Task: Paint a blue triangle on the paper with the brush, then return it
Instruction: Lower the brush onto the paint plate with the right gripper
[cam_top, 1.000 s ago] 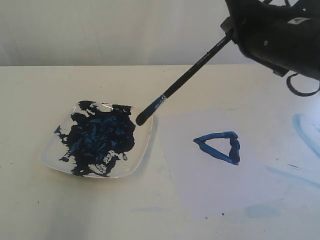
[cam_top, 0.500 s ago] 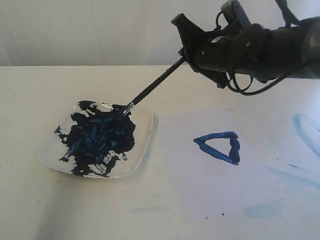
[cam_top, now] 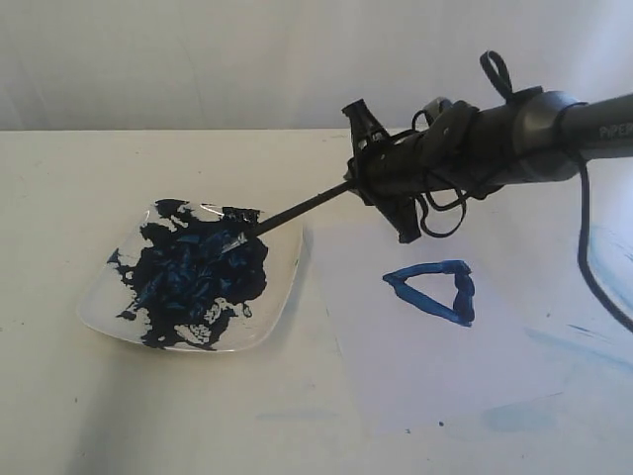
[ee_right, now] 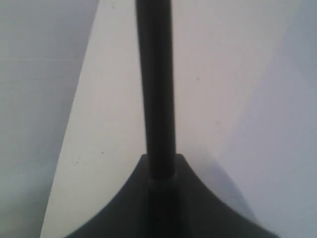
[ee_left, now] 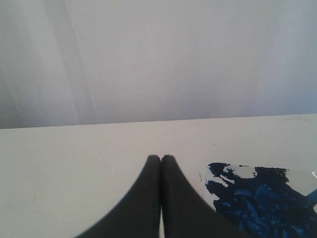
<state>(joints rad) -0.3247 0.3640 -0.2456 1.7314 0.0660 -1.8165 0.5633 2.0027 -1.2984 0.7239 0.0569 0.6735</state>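
1. Left gripper (ee_left: 161, 158): fingers pressed together, nothing in them, plate (cam_top: 99, 302) far below, ahead to the right.
2. Brush (cam_top: 297, 210): tip in the plate's blue paint, handle clamped by the right gripper (cam_top: 364, 181).
3. Blue triangle (cam_top: 427, 269): on the paper (cam_top: 415, 366), near that gripper.

Cream tabletop (cam_top: 148, 416), matte and lightly speckled, fills the lower field. Behind the tabletop's far edge rises a plain pale grey-white wall (cam_top: 198, 59) marked by faint vertical bands of shading. Illumination is diffuse and even, so shadows on the tabletop are soft-edged. Faint light-blue smears (cam_top: 611, 255) stain the tabletop toward its right side.
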